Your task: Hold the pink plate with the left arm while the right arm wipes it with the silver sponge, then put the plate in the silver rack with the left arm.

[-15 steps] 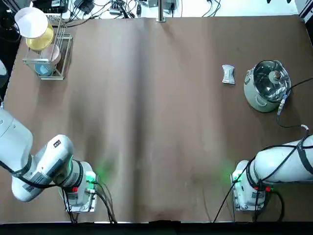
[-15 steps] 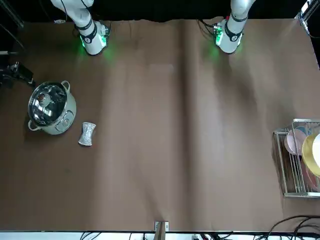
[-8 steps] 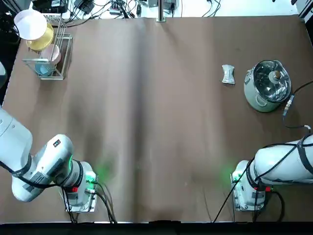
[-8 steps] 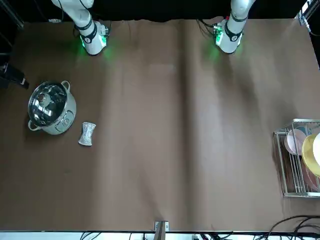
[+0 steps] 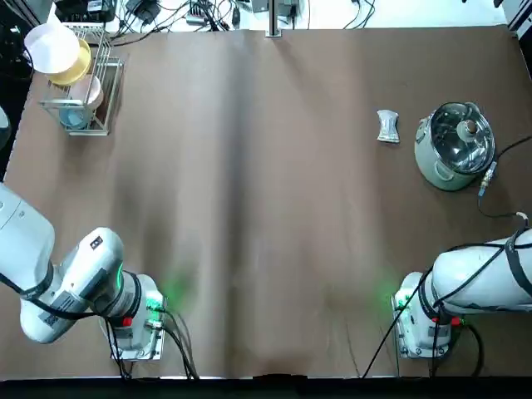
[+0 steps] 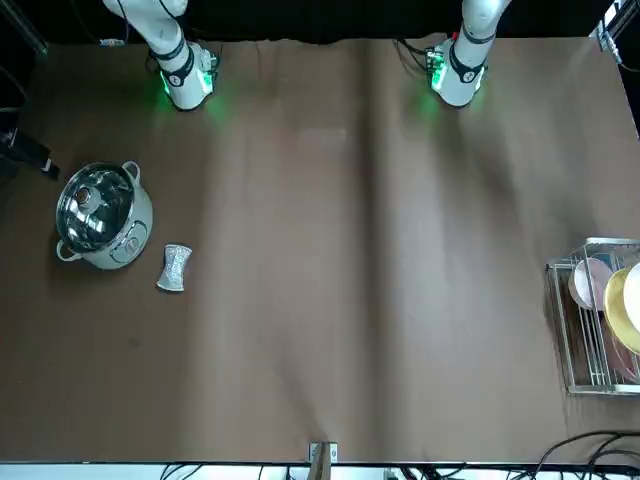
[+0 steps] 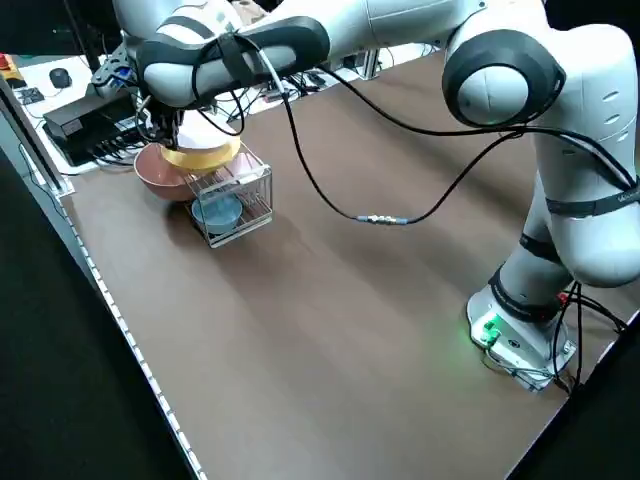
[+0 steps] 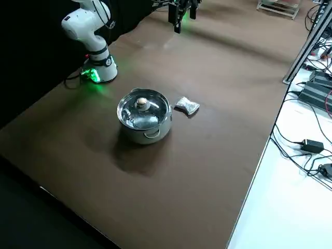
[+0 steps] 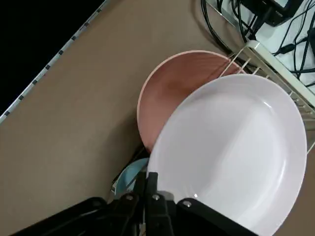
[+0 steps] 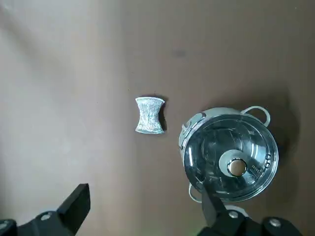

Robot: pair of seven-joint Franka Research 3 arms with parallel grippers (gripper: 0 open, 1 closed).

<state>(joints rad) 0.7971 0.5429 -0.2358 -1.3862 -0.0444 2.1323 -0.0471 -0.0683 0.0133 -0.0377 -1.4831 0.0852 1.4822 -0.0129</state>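
In the top view, the very pale pink, glossy round plate [image 5: 50, 46] is at the upper left corner, overlapping the cream-yellow plate [image 5: 76, 68] and the silver wire rack [image 5: 105, 93]. Whether it touches the rack I can't tell. The left gripper [image 9: 146, 178] is at the rim of the pale plate, its two black fingers nearly together and clamped on that edge. In the left wrist view, a salmon-pink bowl [image 9: 174, 86] and a light blue bowl [image 9: 129, 174] show partly behind the plate.

The right gripper [image 10: 145, 206] is wide open with nothing between its fingers, one at the lower left of the right wrist view and the other at the lower right, overlapping the pot's near edge in that view. I can't tell if it touches the pot. In the front view it shows partly at the left edge.

The small silver-grey metallic sponge [image 5: 388, 125], narrow at the waist, lies on the brown table [image 5: 274, 208] in the upper right of the top view, just beside the pale pot with a glass lid [image 5: 440, 170] and apart from it.
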